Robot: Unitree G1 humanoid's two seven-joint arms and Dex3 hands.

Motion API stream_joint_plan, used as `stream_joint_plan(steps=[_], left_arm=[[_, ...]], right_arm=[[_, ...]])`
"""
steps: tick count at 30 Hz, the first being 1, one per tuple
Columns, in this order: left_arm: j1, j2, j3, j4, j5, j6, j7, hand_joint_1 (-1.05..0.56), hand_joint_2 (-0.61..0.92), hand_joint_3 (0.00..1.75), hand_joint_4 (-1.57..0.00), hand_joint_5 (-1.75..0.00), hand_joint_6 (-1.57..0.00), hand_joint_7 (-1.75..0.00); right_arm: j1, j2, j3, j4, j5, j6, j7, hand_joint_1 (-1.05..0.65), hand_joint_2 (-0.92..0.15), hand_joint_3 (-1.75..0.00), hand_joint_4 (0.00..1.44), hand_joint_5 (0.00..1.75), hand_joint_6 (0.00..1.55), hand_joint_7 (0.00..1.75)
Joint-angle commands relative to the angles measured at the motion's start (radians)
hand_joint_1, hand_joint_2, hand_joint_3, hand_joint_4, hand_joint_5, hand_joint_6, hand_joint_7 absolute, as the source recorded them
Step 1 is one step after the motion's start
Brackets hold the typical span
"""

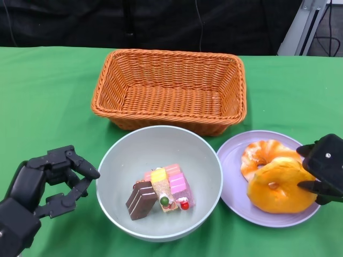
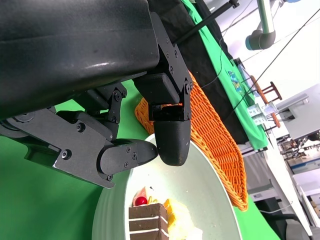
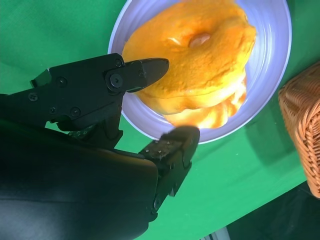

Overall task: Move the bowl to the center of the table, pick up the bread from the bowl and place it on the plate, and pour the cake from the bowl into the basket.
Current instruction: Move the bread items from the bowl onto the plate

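The bowl (image 1: 159, 182) sits lower centre of the head view, holding only cake (image 1: 161, 195). Bread (image 1: 278, 184) already lies on the plate (image 1: 231, 160) at lower right, the right hand (image 1: 324, 168) spread beside it. Pouring into the basket (image 1: 169, 88) remains; the left hand (image 1: 48, 184) waits with fingers closed and nothing in them.

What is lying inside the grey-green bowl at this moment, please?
Inside the bowl lie only cake pieces: a brown layered slice and pink-and-yellow ones with small red and green decorations. No bread is visible there. Anything beneath the cakes is covered.
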Motion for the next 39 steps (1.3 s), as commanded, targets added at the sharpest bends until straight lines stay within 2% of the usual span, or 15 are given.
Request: stream_joint_plan(steps=[1, 11, 14, 15, 17, 27, 28, 30, 31, 39], left_arm=[[0.012, 0.019, 0.004, -0.007, -0.004, -0.009, -0.004, -0.11, 0.74, 0.64, -0.83, -1.38, -0.85, -1.09], [0.013, 0.021, 0.004, -0.005, -0.006, -0.004, -0.008, -0.11, 0.73, 0.65, -0.83, -1.39, -0.85, -1.08], [0.014, 0.022, 0.003, -0.007, -0.003, 0.0, -0.006, -0.11, 0.73, 0.65, -0.83, -1.39, -0.85, -1.08], [0.015, 0.023, 0.003, -0.01, -0.001, 0.002, -0.005, -0.11, 0.73, 0.65, -0.83, -1.39, -0.85, -1.08], [0.016, 0.023, 0.002, -0.012, 0.001, 0.004, -0.003, -0.11, 0.73, 0.65, -0.83, -1.39, -0.85, -1.08], [0.015, 0.023, 0.001, -0.012, -0.003, 0.011, -0.008, -0.12, 0.73, 0.65, -0.82, -1.39, -0.85, -1.1], [0.015, 0.024, 0.0, -0.01, -0.002, 0.007, -0.008, -0.12, 0.73, 0.66, -0.82, -1.39, -0.84, -1.1], [0.015, 0.025, -0.001, -0.009, 0.001, 0.003, -0.007, -0.1, 0.73, 0.66, -0.82, -1.39, -0.84, -1.1], [0.014, 0.025, -0.001, -0.008, -0.001, 0.002, -0.009, -0.1, 0.73, 0.67, -0.82, -1.39, -0.84, -1.1], [0.016, 0.027, -0.005, -0.009, 0.002, -0.001, -0.007, -0.1, 0.73, 0.66, -0.82, -1.38, -0.84, -1.09]], right_arm=[[0.015, -0.004, -0.01, -0.014, -0.003, -0.014, -0.007, -0.43, -0.92, -0.13, 1.01, 0.57, 0.24, 0.0], [0.027, 0.001, -0.012, -0.003, -0.004, -0.058, -0.022, -0.42, -0.92, -0.13, 1.09, 0.46, 0.13, 0.0], [0.043, -0.008, 0.013, 0.0, -0.043, -0.104, -0.054, -0.43, -0.92, -0.1, 1.08, 0.4, 0.08, 0.0], [0.048, -0.01, 0.021, -0.004, -0.062, -0.118, -0.067, -0.43, -0.92, -0.09, 1.07, 0.43, 0.07, 0.0], [0.053, -0.009, 0.026, -0.007, -0.082, -0.133, -0.078, -0.42, -0.92, -0.07, 0.96, 0.67, 0.08, 0.0], [0.055, 0.003, 0.009, -0.031, -0.12, -0.167, -0.099, -0.49, -0.92, -0.13, 0.88, 0.77, 0.1, 0.01], [0.049, 0.004, 0.001, -0.046, -0.118, -0.156, -0.092, -0.49, -0.92, -0.13, 0.87, 0.81, 0.12, 0.01], [0.04, 0.006, -0.011, -0.075, -0.113, -0.131, -0.078, -0.52, -0.92, -0.14, 0.81, 1.05, 0.18, 0.02], [0.036, 0.009, -0.018, -0.089, -0.109, -0.116, -0.067, -0.52, -0.92, -0.14, 0.79, 1.08, 0.19, 0.02], [0.03, 0.012, -0.025, -0.125, -0.108, -0.07, -0.04, -0.51, -0.92, -0.14, 0.78, 1.05, 0.21, 0.02]])
